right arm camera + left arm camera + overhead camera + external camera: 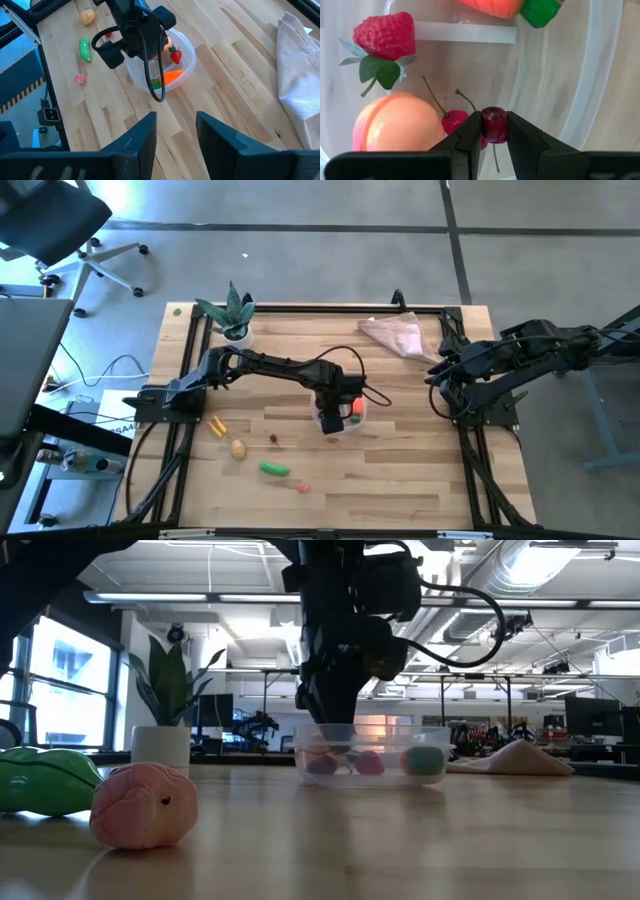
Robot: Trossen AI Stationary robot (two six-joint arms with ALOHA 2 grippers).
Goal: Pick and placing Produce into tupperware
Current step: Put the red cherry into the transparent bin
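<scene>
Pinched between the left gripper [494, 131] fingers, a dark-red cherry [494, 125] hangs inside the tupperware [600, 75], strawberry [385, 36] and peach [395, 122] just beside; high view: right gripper [437, 372] fingers spread empty, well apart; green pod [274, 469] on desk [400, 470]

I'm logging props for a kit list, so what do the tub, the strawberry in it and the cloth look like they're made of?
Tub: clear, glossy plastic; the wood grain shows through its wall. Strawberry: probably moulded plastic or foam, matte, with a dimpled red skin and stiff green leaves. Cloth: soft woven fabric, pinkish-beige, lying in loose folds.
</scene>
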